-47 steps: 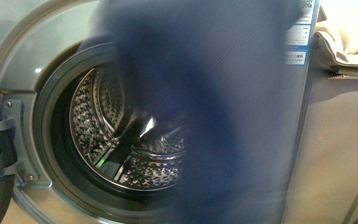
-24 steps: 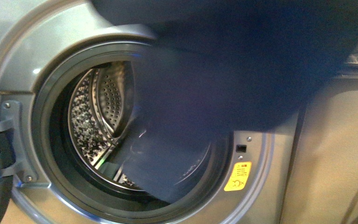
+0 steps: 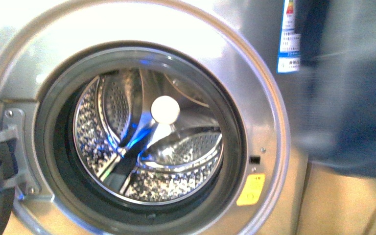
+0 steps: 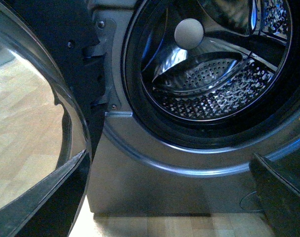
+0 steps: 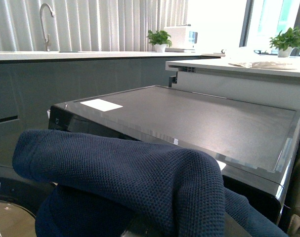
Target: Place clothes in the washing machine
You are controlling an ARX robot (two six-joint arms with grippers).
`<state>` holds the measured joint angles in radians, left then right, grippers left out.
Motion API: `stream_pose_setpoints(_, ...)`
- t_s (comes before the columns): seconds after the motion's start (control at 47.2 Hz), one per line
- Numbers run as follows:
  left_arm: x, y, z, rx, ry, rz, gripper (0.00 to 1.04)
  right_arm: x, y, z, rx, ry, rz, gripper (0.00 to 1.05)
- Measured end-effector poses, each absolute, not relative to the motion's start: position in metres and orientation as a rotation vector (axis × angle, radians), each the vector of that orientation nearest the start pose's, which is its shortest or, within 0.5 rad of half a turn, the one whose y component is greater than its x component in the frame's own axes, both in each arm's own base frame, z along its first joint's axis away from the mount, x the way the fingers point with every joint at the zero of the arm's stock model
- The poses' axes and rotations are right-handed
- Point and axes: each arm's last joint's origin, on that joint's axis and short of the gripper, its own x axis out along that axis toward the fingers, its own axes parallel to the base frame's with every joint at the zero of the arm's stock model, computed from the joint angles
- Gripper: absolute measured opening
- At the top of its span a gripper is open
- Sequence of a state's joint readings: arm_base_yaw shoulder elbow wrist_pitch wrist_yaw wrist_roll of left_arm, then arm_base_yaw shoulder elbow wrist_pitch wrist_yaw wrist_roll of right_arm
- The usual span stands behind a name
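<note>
Our soft, limp navy-blue knit garment (image 5: 125,168) hides the right jaws, so we cannot tell their state; the left jaws gape wide. We'd grip bunched folds.

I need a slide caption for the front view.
Open washing machine, with blurred navy clothes at the right edge.

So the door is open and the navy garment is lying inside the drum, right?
No. The door is open, but the navy garment is not inside the drum: the front view shows it blurred, off to the right, outside the washing machine. The drum holds no fabric.
</note>
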<state>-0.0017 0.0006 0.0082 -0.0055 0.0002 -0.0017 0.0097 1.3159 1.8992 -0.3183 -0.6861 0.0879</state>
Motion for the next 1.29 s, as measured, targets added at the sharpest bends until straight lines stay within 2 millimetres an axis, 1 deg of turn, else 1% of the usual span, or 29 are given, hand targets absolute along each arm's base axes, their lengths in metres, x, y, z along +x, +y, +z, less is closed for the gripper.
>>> stream_pose_setpoints(0.847, 0.097, 0.0, 0.166, -0.002, -0.002, -0.002, 0.98, 0.212, 0.02, 0.567, -0.002, -0.223, 0.7, 0.04)
stream_pose_setpoints(0.868, 0.097, 0.0, 0.166, -0.006, -0.001, -0.016, 0.98, 0.212, 0.02, 0.567, -0.002, -0.223, 0.699, 0.04)
stream_pose_setpoints(0.91, 0.099, 0.0, 0.167, -0.06, -0.009, -0.121, 0.98, 0.212, 0.02, 0.567, -0.002, -0.223, 0.699, 0.04)
stream_pose_setpoints(0.931, 0.099, 0.001, 0.168, -0.072, -0.011, -0.147, 0.98, 0.212, 0.02, 0.567, -0.002, -0.223, 0.699, 0.04)
stream_pose_setpoints(0.974, 0.102, 0.005, 0.172, -0.14, -0.003, -0.288, 0.98, 0.212, 0.02, 0.567, -0.003, -0.223, 0.698, 0.04)
stream_pose_setpoints(1.037, 0.105, 0.009, 0.182, -0.17, 0.001, -0.385, 0.98, 0.212, 0.02, 0.567, -0.003, -0.222, 0.702, 0.04)
stream_pose_setpoints(1.185, 0.116, 0.011, 0.217, -0.147, -0.049, -0.442, 0.98, 0.212, 0.02, 0.567, -0.002, -0.223, 0.699, 0.04)
stream_pose_setpoints(1.249, 0.123, 0.011, 0.241, -0.119, -0.082, -0.468, 0.98, 0.212, 0.02, 0.567, -0.002, -0.223, 0.699, 0.04)
stream_pose_setpoints(1.291, 0.127, 0.011, 0.253, -0.103, -0.098, -0.474, 0.98, 0.212, 0.02, 0.567, -0.002, -0.223, 0.699, 0.04)
